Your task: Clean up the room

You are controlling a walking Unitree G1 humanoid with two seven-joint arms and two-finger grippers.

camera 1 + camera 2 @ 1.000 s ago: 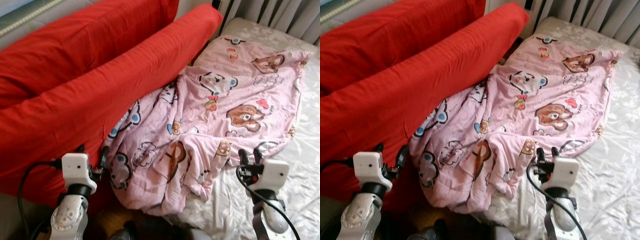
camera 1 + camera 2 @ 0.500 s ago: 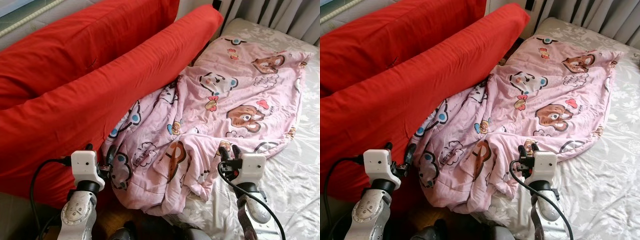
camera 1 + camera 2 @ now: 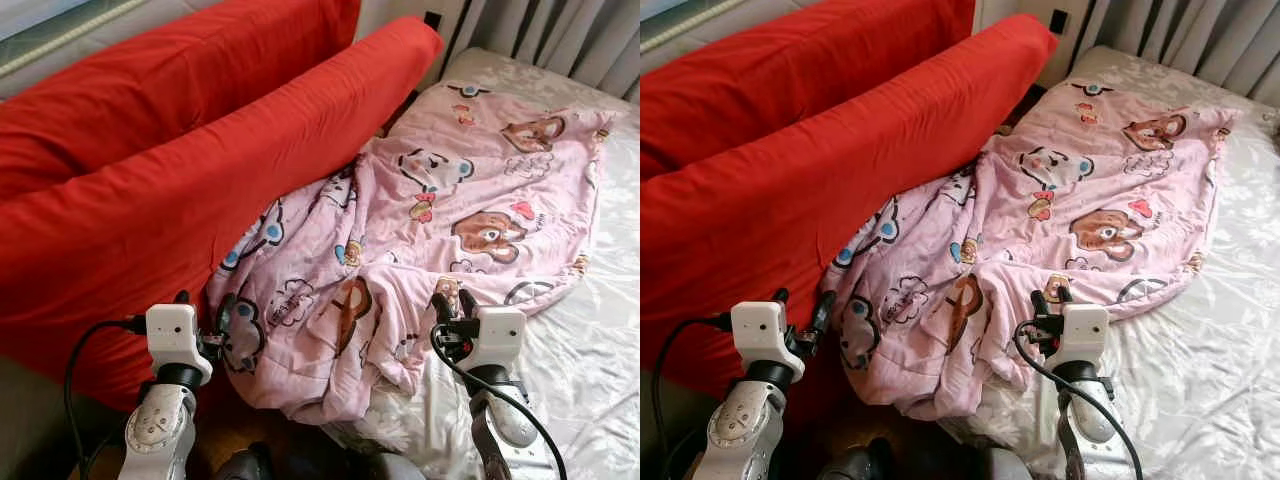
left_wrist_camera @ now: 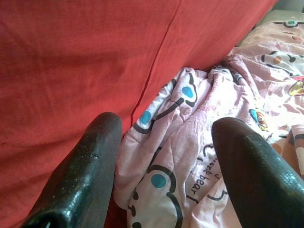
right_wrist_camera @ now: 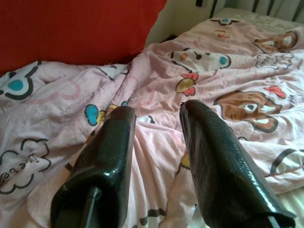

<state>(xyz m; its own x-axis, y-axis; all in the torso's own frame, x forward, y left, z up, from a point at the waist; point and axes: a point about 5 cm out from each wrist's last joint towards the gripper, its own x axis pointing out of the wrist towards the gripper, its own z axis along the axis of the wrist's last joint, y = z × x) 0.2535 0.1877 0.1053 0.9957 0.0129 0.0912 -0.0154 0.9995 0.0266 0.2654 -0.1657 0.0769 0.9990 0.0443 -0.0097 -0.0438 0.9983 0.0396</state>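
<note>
A large red sofa [image 3: 150, 190], made up of two long cushions, is filling the scene from nine o'clock up to twelve, and a bed under a pale silvery floral sheet [image 3: 600, 330] is running from one o'clock down to five, with grey curtains [image 3: 560, 30] hanging at one o'clock. The task's thing, a pink cartoon-print blanket [image 3: 450, 200], is lying rumpled across the bed from the centre out to two o'clock, its near end bunching against the sofa's lower cushion and spilling off the mattress edge toward six o'clock, above a strip of wooden floor [image 3: 250, 425]. The blanket is looking light, thin and thoroughly soft, so it will likely sag and drape rather than hold any shape, and a single layer may slide out of smooth fingers; by my judgement the best hold is on a thick bunched fold near the hanging corner, one for each arm, so the cloth can be lifted and spread. The left gripper [image 3: 200, 318] is hovering at seven o'clock with its fingers [image 4: 95, 161] spread wide apart, pointing at the seam where blanket meets sofa, close to the cloth but not gripping it. The right gripper [image 3: 452, 302] is sitting at five o'clock just over the blanket's near fold, its fingers [image 5: 209, 142] parted with a narrower gap and nothing between them.
</note>
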